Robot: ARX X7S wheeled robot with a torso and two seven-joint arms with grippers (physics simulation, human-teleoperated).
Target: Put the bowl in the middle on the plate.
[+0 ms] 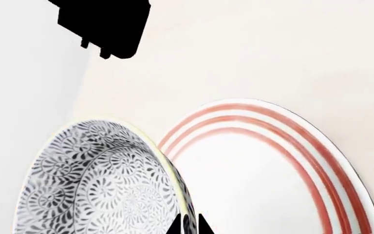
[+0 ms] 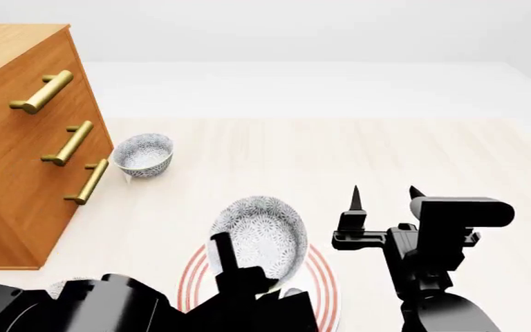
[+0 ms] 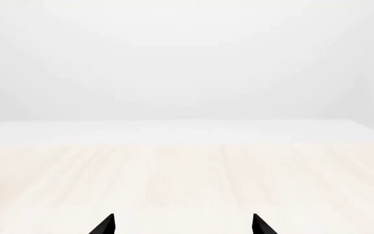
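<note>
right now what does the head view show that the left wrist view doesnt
Only the head view shows the wooden drawer cabinet with brass handles, a second patterned bowl beside it, part of a third bowl at the lower left, the right gripper with its jaws apart and empty, and the left gripper at the held bowl's rim. Only the left wrist view shows the plate's bare centre. Both share the patterned bowl held tilted over the red-ringed plate.
</note>
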